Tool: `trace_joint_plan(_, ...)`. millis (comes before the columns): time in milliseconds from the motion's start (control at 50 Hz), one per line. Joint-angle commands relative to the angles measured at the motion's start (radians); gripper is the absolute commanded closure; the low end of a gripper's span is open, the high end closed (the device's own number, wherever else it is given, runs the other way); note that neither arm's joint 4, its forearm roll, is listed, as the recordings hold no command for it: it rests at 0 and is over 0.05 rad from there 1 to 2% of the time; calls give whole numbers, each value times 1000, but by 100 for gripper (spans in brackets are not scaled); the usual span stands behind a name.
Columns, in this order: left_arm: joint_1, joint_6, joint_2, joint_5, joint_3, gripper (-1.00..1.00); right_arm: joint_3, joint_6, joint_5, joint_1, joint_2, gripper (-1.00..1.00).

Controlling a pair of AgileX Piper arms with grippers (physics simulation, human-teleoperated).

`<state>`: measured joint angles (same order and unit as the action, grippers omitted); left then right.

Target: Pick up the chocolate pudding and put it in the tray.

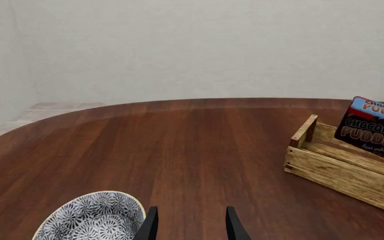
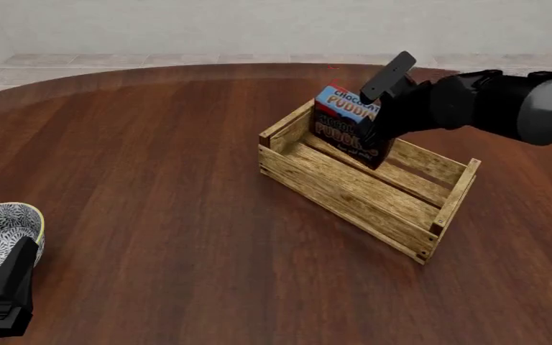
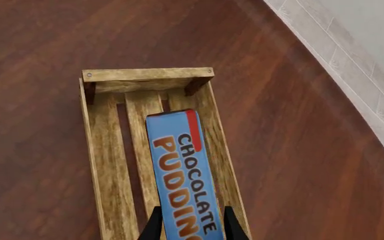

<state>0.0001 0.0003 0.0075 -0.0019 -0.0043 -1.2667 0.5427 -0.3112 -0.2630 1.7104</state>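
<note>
1. Left wrist view: the left gripper (image 1: 190, 226) is spread with nothing between its fingers, beside the patterned bowl (image 1: 95, 216); the tray (image 1: 342, 167) lies well apart.
2. Front view: the right gripper (image 2: 370, 136) pinches the chocolate pudding (image 2: 345, 122) tilted inside the tray (image 2: 353, 194).
3. Right wrist view: the chocolate pudding (image 3: 182, 175) sits between the fingers, over the slatted floor of the tray (image 3: 108, 150).

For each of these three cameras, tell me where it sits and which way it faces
Front: fixed above and behind the arms, looking forward and down at the table; shows right arm, left pincer.
Left wrist: behind the open left pincer, looking across the table toward the wall; bowl beside its fingertips.
Right wrist: behind the right pincer, looking down into the tray; pudding between its fingers.
All three share the tray and pudding.
</note>
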Motion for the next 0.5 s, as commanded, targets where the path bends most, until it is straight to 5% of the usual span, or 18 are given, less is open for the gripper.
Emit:
trace_joint_plan(20, 0, 0, 0, 0, 0, -100, 2, -29, 14, -7, 14, 100)
trace_joint_plan(500, 0, 0, 0, 0, 0, -100, 20, -42, 40, -13, 38, 100)
